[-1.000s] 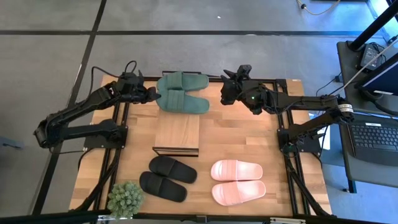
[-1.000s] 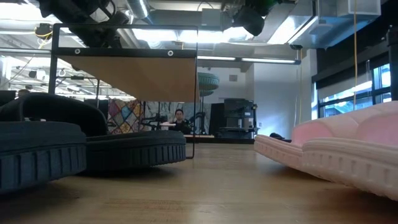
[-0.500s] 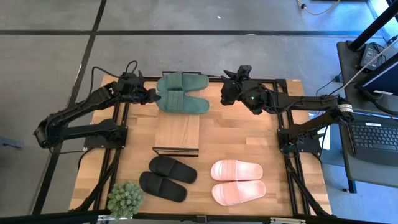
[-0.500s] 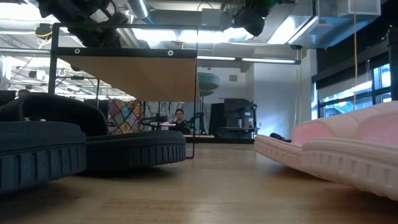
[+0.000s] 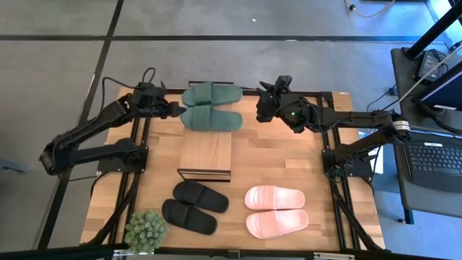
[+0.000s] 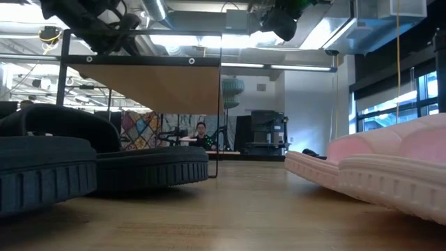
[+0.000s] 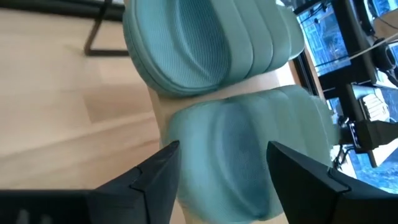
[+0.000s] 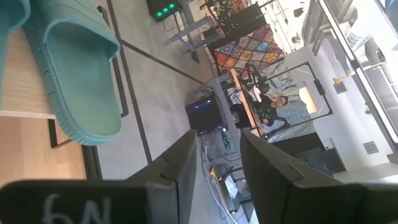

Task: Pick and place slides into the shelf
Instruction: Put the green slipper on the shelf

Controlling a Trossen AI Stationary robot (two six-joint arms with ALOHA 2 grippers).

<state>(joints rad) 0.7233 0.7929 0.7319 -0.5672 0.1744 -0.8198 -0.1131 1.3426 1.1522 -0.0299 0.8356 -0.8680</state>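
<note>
Two dark green slides, one farther [image 5: 211, 94] and one nearer [image 5: 211, 120], lie side by side, soles down, on the back part of the shelf's wooden top [image 5: 205, 150]. My left gripper [image 5: 173, 110] is open at the nearer slide's left end [image 7: 230, 155], one finger on either side of it. My right gripper [image 5: 264, 108] hovers open to the right of the green pair, with nothing between its fingers [image 8: 217, 168]. The far slide's end [image 8: 81, 93] shows in the right wrist view.
A black pair [image 5: 195, 206] and a pale pink pair [image 5: 276, 210] lie on the tabletop's near half. A small potted plant [image 5: 146, 231] stands at the near left corner. Bare wood lies to the right of the shelf. A laptop [image 5: 433, 155] sits beyond the table's right edge.
My left gripper has opened and let go of the nearer green slide. That slide lay slanted before and now lies level beside the other green one.
</note>
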